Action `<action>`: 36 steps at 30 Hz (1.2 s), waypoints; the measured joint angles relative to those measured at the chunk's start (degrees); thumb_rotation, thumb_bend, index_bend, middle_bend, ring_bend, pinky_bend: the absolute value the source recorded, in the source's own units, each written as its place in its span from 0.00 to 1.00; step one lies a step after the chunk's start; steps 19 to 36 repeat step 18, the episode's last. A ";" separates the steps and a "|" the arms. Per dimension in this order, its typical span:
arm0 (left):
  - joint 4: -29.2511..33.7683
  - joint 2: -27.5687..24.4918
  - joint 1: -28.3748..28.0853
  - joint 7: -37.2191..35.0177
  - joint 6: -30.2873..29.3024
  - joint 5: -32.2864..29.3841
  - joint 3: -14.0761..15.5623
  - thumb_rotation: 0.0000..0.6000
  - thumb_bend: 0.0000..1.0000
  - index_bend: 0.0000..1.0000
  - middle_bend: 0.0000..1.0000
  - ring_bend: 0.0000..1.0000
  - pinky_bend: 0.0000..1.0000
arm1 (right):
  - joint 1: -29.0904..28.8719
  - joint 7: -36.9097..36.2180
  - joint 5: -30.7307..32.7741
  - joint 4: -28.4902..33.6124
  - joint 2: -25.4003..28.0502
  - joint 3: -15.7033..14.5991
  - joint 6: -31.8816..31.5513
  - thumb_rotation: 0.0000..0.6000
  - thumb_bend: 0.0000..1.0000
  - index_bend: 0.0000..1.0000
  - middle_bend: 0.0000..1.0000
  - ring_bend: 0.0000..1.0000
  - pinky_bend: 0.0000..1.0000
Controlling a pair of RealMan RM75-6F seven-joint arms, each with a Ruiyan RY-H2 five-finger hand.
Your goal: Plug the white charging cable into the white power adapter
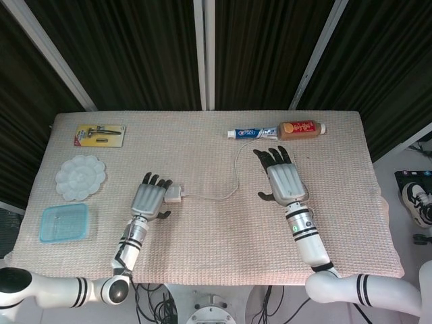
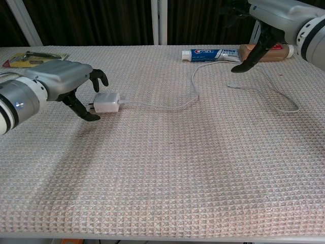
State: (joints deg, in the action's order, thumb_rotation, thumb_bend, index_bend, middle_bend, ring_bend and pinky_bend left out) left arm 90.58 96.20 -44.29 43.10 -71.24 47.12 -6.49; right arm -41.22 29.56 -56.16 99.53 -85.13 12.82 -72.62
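The white power adapter (image 1: 174,196) (image 2: 106,102) lies on the mat with the white charging cable (image 1: 214,197) (image 2: 167,107) plugged into its right side. From there the cable runs right, curves up toward the toothpaste and loops back; its free end (image 2: 231,85) rests on the mat. My left hand (image 1: 150,198) (image 2: 66,81) sits just left of the adapter with its fingers spread around it, holding nothing. My right hand (image 1: 283,179) (image 2: 269,20) hovers open over the cable's far loop, well right of the adapter.
A toothpaste tube (image 1: 253,133) and a brown bottle (image 1: 302,127) lie at the back of the mat. At the left are a carded nail clipper (image 1: 100,135), a white palette (image 1: 80,177) and a blue container (image 1: 64,222).
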 measured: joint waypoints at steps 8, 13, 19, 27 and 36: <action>3.67 -10.15 6.74 -7.83 -8.39 11.20 2.36 1.00 0.12 0.20 0.25 0.10 0.04 | 7.13 -6.21 -7.27 3.89 8.98 -4.40 -3.81 1.00 0.10 0.11 0.19 0.08 0.00; 4.79 -20.76 14.81 -17.01 -15.52 18.93 5.95 1.00 0.12 0.21 0.25 0.09 0.01 | 13.71 -14.23 -13.92 4.93 15.57 -7.97 -8.19 1.00 0.14 0.12 0.19 0.05 0.00; 4.65 -26.88 23.58 -25.43 -21.18 22.12 8.99 1.00 0.12 0.21 0.25 0.08 0.00 | 20.76 -23.43 -20.25 4.68 19.68 -11.91 -13.30 1.00 0.16 0.13 0.17 0.00 0.00; 4.65 -26.88 23.58 -25.43 -21.18 22.12 8.99 1.00 0.12 0.21 0.25 0.08 0.00 | 20.76 -23.43 -20.25 4.68 19.68 -11.91 -13.30 1.00 0.16 0.13 0.17 0.00 0.00; 4.65 -26.88 23.58 -25.43 -21.18 22.12 8.99 1.00 0.12 0.21 0.25 0.08 0.00 | 20.76 -23.43 -20.25 4.68 19.68 -11.91 -13.30 1.00 0.16 0.13 0.17 0.00 0.00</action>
